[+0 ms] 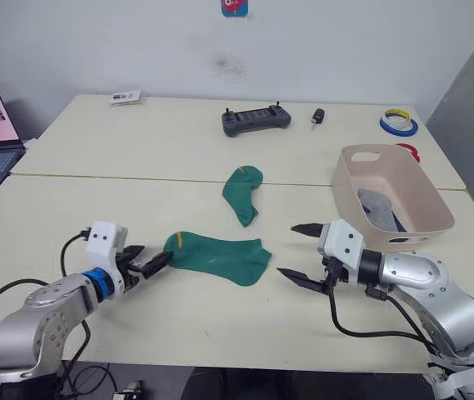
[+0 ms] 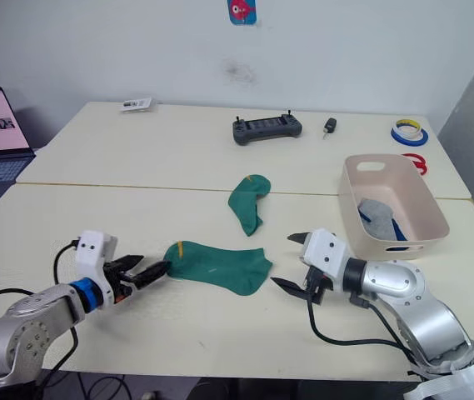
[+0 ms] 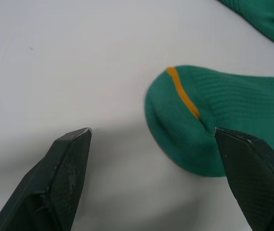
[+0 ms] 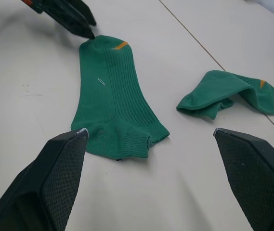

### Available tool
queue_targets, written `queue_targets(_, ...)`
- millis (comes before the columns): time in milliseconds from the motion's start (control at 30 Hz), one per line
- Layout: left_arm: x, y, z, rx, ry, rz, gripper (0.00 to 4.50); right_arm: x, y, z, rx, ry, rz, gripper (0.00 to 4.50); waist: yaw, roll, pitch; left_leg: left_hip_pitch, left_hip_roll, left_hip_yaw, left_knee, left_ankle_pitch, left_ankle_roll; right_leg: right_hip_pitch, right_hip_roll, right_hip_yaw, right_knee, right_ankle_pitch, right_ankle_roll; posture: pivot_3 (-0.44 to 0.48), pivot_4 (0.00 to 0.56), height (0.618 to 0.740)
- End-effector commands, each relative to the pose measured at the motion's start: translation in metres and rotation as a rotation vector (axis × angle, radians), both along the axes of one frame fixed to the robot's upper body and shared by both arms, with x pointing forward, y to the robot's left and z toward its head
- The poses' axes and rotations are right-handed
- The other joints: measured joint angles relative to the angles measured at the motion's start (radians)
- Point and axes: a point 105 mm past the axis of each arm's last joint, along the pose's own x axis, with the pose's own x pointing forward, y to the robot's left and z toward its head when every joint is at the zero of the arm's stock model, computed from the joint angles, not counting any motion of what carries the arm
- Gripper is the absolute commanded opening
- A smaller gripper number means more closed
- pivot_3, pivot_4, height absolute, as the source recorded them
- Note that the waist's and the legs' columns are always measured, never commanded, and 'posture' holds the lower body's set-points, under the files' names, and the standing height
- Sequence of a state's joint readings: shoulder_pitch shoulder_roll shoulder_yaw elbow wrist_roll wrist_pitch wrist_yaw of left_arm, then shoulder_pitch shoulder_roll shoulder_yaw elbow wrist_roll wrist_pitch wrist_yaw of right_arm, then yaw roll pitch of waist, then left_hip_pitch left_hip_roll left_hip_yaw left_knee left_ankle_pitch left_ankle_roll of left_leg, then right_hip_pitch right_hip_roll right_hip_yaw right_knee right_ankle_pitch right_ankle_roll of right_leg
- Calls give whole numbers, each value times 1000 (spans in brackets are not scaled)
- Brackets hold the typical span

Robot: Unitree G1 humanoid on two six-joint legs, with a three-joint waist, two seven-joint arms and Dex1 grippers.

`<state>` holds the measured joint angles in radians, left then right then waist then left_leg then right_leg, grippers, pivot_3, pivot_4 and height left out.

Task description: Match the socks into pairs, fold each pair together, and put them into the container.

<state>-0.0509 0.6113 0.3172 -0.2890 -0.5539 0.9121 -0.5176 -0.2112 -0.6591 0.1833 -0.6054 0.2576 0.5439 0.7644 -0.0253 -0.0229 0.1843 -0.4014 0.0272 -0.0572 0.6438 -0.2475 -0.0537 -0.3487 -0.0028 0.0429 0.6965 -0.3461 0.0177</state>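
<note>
Left gripper (image 1: 155, 263): jaws spread, tips at the toe of the flat green sock (image 1: 217, 255), not closed on it.
Left wrist view: the yellow stripe (image 3: 183, 93) crossed the sock's toe; one jaw lay over the toe's edge, the other over bare bench (image 3: 55, 62).
Right gripper (image 1: 298, 254): jaws spread wide, holding nothing, just beside the flat sock's cuff end.
Right wrist view: both green socks lay side by side, with the left gripper's tips at the far toe.
Second green sock (image 1: 244, 192): crumpled, near the bench seam, apart from the first.
Container (image 1: 351, 182): pale pink tub on the bench's right side, holding a grey sock (image 1: 376, 208) over a blue sock (image 1: 396, 220).
Far bench: a black controller (image 1: 256, 120), tape rolls (image 1: 398, 123).
</note>
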Motion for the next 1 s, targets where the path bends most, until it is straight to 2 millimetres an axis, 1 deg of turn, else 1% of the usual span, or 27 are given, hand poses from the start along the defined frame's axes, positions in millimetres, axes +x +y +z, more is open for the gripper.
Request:
queue_targets(33, 10, 0, 1, -32, 25, 13, 3605, -5, 6, 8, 10, -34, 34, 4500, -1, 0, 0, 0, 0, 0, 0, 0, 0, 0, 0, 0, 0, 0, 0, 0, 150, 740)
queue_targets(167, 15, -3, 0, -37, 39, -4, 2350, -5, 6, 6, 15, -17, 18, 4500, -2, 0, 0, 0, 0, 1, 0, 0, 0, 0, 0, 0, 0, 0, 0, 0, 150, 740)
queue_targets(300, 11, -16, 4, -64, 30, -67, 1046, 7, 2, -6, 58, 76, -106, 4500, -2, 0, 0, 0, 0, 0, 0, 0, 0, 0, 0, 0, 1, 0, 0, 0, 150, 740)
queue_targets(400, 6, -19, 5, -73, 23, -88, 31, 9, 7, -17, 81, 167, -147, 4500, -2, 0, 0, 0, 0, 1, 0, 0, 0, 0, 0, 1, 1, 0, 0, 0, 150, 740)
queue_targets(533, -1, -22, 5, -79, 21, -105, 7, 10, 26, -31, 142, 290, -173, 4500, -4, 0, 0, 0, 1, 1, -1, 0, 0, -1, 0, 1, 1, 0, 0, 0, 150, 740)
queue_targets(667, -4, -21, 5, -70, 12, -101, 7, 18, 39, -45, 152, 321, -204, 4500, -5, 0, 0, 0, 1, 1, -1, 0, 0, -1, 0, 1, 1, 0, 0, 0, 150, 740)
queue_targets(767, -5, -20, 5, -69, 9, -91, 0, 26, 40, -50, 167, 327, -248, 3912, -4, 0, 0, 0, 0, 1, -1, 0, 0, -1, 0, 1, 1, 0, 0, 0, 150, 740)
queue_targets(833, -6, -18, 4, -68, 6, -79, 0, 28, 40, -52, 169, 335, -252, 3260, -5, 0, 0, 0, 0, 1, -1, 0, 0, -2, 0, 1, 1, 0, 0, 0, 150, 740)
queue_targets(867, -7, -18, 3, -68, 5, -75, 0, 28, 40, -53, 167, 337, -243, 2795, -5, 0, 0, 0, 1, 1, -1, 0, 0, -2, 0, 1, 1, 0, 0, 0, 150, 740)
queue_targets(933, -9, -19, 1, -68, 4, -71, 0, 28, 40, -54, 162, 337, -231, 2165, -5, 0, 0, 0, 1, 1, -1, 0, 0, -2, 0, 1, 1, 0, 0, 0, 150, 740)
queue_targets(967, -10, -19, 0, -68, 3, -70, 0, 28, 40, -54, 159, 335, -227, 1715, -5, 0, 0, 0, 1, 1, -1, 0, 0, -2, 0, 1, 1, 0, 0, 0, 150, 740)
queue_targets(1000, -10, -19, 0, -70, 2, -67, 0, 28, 40, -54, 157, 333, -224, 1437, -5, 0, 0, 0, 1, 1, -1, 0, 0, -2, 0, 1, 1, 0, 0, 0, 150, 740)
